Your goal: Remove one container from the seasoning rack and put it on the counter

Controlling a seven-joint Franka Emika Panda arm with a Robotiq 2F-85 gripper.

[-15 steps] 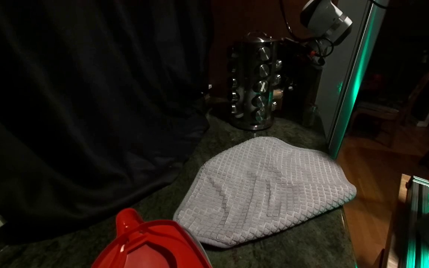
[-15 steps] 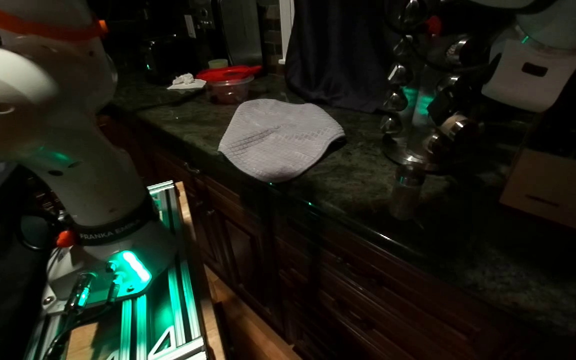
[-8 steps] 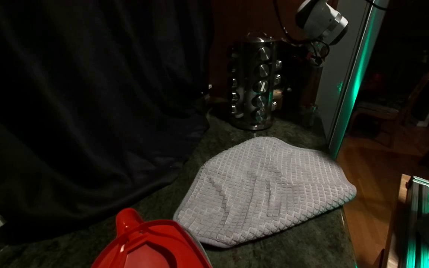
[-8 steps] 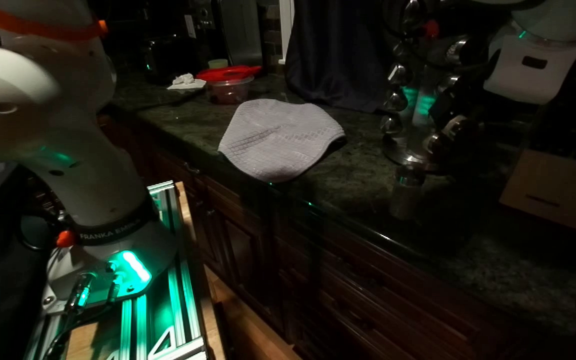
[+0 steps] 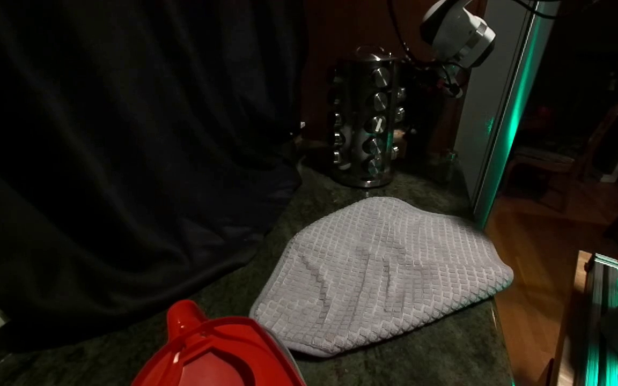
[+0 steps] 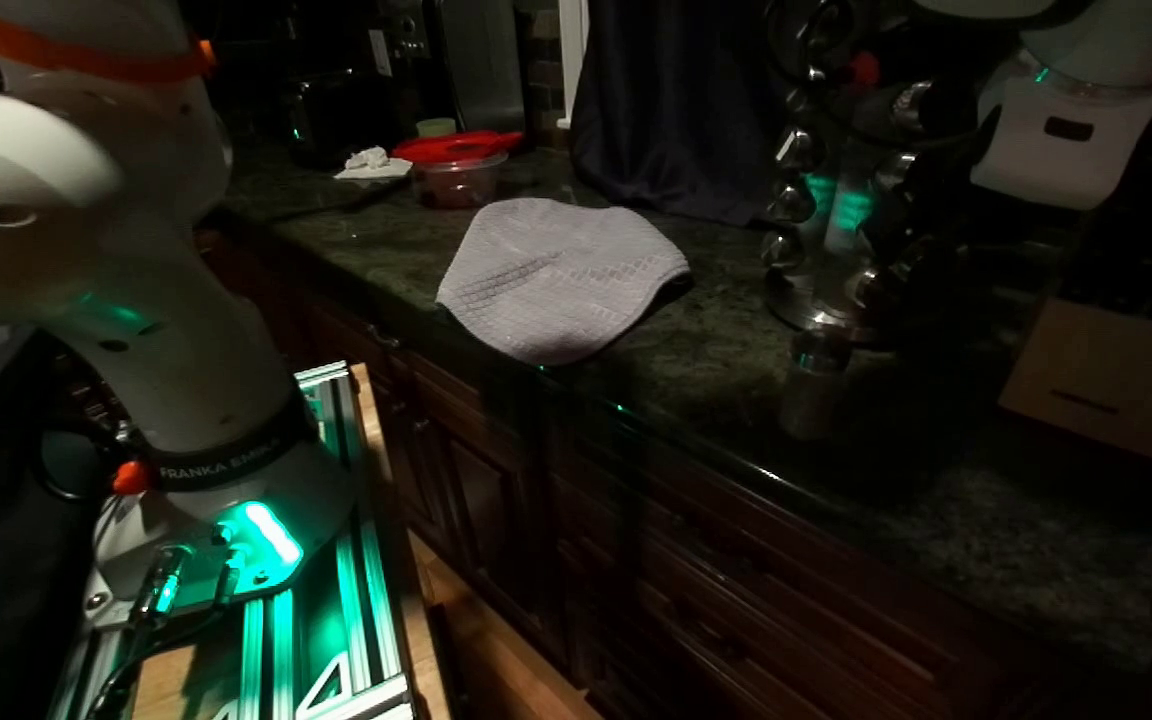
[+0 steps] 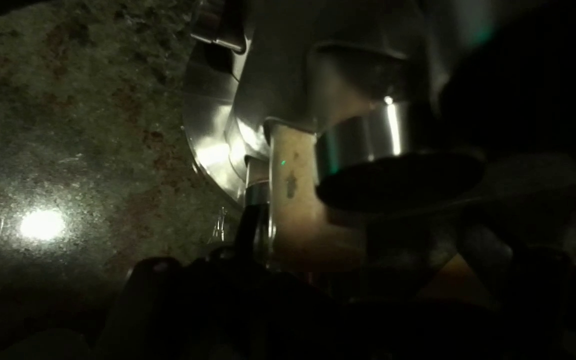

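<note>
The seasoning rack [image 5: 365, 184] stands upright on the dark counter [image 6: 716, 375], with tiers of shiny-lidded jars. In the wrist view, a jar with pale tan contents [image 7: 293, 185] and a jar with a silver lid [image 7: 368, 142] fill the middle, close before my gripper [image 7: 346, 265]. The dark fingers are hard to make out, but they stand wide apart with no grip showing. Both exterior views have my wrist close beside the rack, the fingers lost in shadow. One clear container [image 6: 813, 390] stands upright on the counter near the rack's base.
A pale checked cloth [image 6: 556, 280] lies on the counter. A tub with a red lid [image 6: 461, 165] stands farther along. The wooden block [image 6: 1106, 380] is close to the rack. A black curtain [image 5: 153, 161] hangs behind the counter. Cables [image 5: 395, 27] loop from my wrist.
My wrist has moved a little to the left in one exterior view, nearer the rack. A pale-lit lid low on the rack has gone dark.
</note>
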